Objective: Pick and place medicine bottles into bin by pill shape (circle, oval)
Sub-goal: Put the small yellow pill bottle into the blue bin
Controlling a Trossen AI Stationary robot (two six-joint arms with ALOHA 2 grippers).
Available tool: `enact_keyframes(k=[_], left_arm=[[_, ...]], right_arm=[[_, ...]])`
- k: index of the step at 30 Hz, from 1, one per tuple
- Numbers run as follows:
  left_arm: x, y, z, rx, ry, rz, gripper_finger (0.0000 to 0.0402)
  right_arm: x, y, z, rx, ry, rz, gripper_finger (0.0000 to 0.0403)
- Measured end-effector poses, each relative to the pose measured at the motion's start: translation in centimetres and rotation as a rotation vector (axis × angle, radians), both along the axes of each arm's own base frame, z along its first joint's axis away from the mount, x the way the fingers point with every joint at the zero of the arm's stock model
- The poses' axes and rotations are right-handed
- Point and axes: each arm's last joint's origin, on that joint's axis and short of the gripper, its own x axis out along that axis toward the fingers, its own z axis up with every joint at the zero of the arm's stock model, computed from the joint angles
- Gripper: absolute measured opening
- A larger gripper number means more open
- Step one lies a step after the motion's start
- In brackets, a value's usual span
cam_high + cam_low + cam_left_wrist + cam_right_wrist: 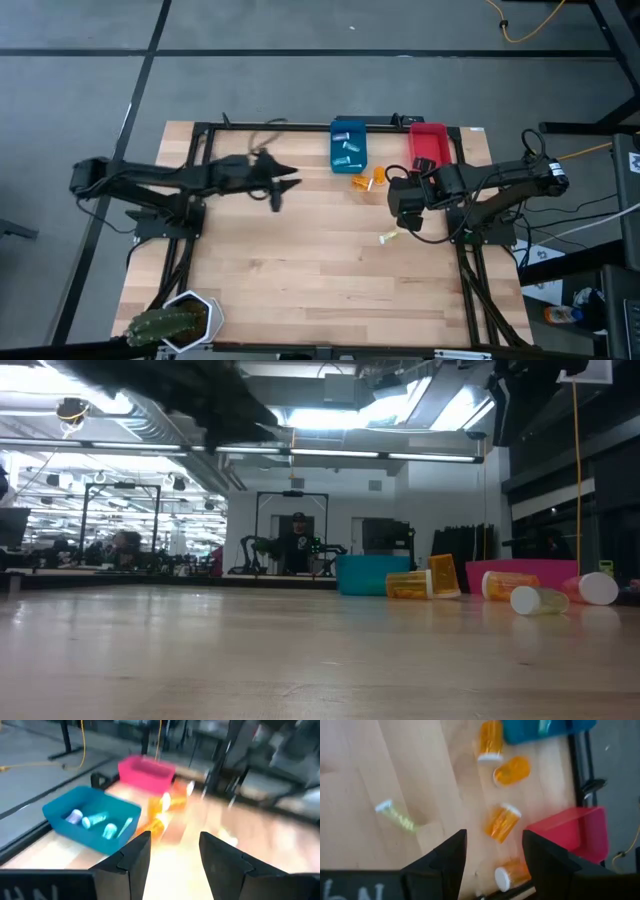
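Observation:
Several orange medicine bottles lie on their sides on the table near the bins (pixel 502 822) (pixel 511 770) (pixel 490 740) (pixel 512 872). In the high view two of them show (pixel 360 182). A pale clear bottle (pixel 389 236) (pixel 395 815) lies apart, nearer the front. Teal and purple bottles (pixel 95 821) lie in the blue bin (pixel 349 145). The red bin (pixel 427 143) stands to its right. My left gripper (pixel 172 855) (pixel 283 185) is open and empty, above the table left of the blue bin. My right gripper (pixel 495 855) (pixel 405 215) is open and empty above the orange bottles.
Both bins stand at the table's far edge against the dark frame rail (pixel 300 126). A white hexagonal holder with a green thing (pixel 175 320) sits at the near left corner. Bare wood (pixel 300 270) spreads over the middle and front of the table.

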Motion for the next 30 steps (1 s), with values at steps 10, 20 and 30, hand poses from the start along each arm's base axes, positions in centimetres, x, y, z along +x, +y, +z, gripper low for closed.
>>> enact_keyframes(k=[10, 20, 30], left_arm=[[4.5, 0.3, -1.4, 0.009, 0.185, -0.021, 0.0163], [6.7, -1.4, -4.3, 0.006, 0.233, -0.082, 0.0163], [7.8, -1.9, -6.3, 0.006, 0.267, -0.099, 0.0163]], right_arm=[[-2.3, 0.1, -6.8, 0.196, 0.006, -0.093, 0.0193], [-2.0, 0.5, -12.7, 0.322, -0.074, 0.064, 0.0193], [-2.0, 0.7, -15.6, 0.410, -0.106, 0.066, 0.0193]])
